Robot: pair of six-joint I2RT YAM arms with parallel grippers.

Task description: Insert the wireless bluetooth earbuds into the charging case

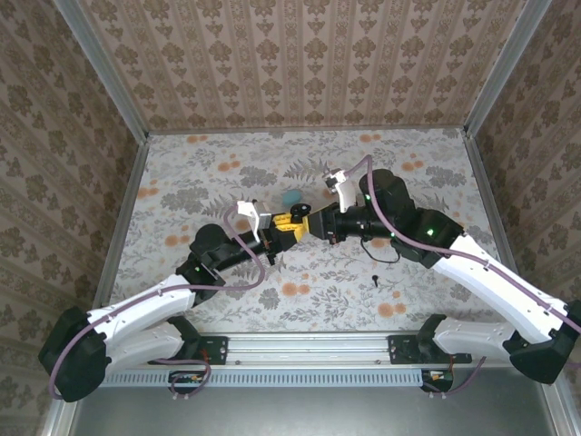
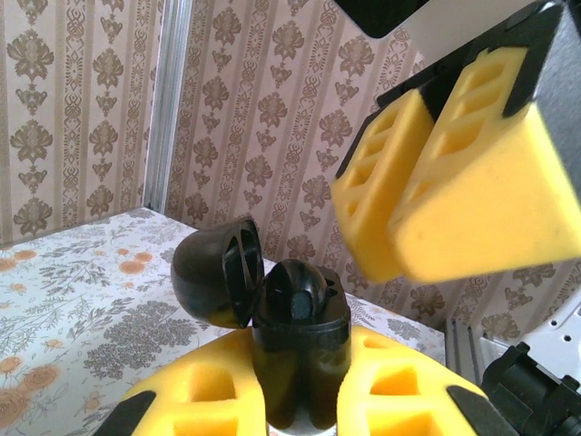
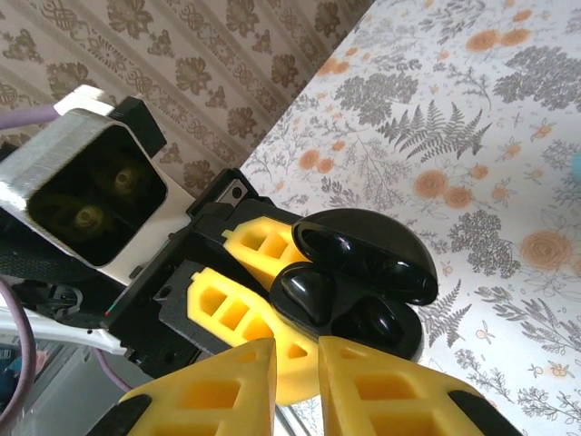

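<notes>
My left gripper (image 1: pixel 289 227) is shut on the black charging case (image 2: pixel 300 350), which stands upright between its yellow fingers (image 2: pixel 186 400) with its lid (image 2: pixel 213 272) swung open. One black earbud (image 3: pixel 309 295) sits in the case's left socket; the socket beside it (image 3: pixel 379 320) looks dark and hollow. My right gripper (image 3: pixel 296 363) hovers just in front of the case, fingers almost together with nothing between them. Another black earbud (image 1: pixel 375 277) lies on the table below the right arm. A turquoise oval object lies behind the grippers.
The floral table (image 1: pixel 227 173) is walled in by patterned panels (image 1: pixel 300 64) at the back and both sides. Both arms meet at the middle. A metal rail (image 1: pixel 309 347) runs along the near edge.
</notes>
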